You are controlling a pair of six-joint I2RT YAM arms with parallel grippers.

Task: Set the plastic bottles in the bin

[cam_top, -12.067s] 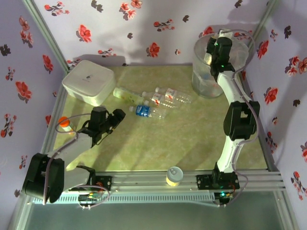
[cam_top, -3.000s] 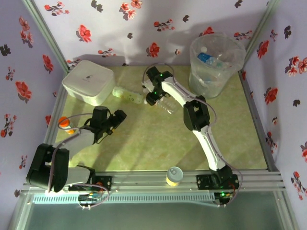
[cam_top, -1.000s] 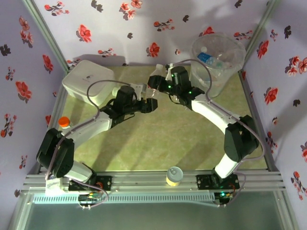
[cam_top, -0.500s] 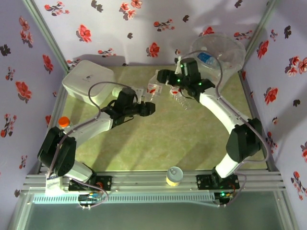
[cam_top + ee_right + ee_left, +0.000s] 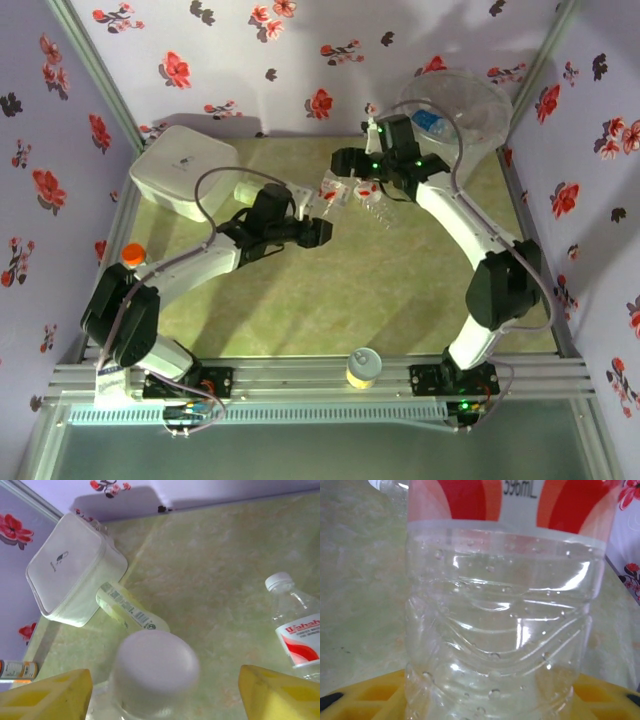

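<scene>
Left jaws clamped on red-label bottle, right jaws closing on its white-capped end; green-label bottle beside white box.

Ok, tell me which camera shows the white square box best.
The right wrist view: the white box is whole and large, its lid logo visible, with a green-labelled bottle lying beside it. The top external view shows the white box whole too, but much smaller.

The left arm and right arm are built of white rounded links joined by black joint housings. A thin grey cable is looped beside the left arm. Small green lights are seen near the right wrist. The fingers are faced in yellow, apparently moulded with a grid of recesses.
</scene>
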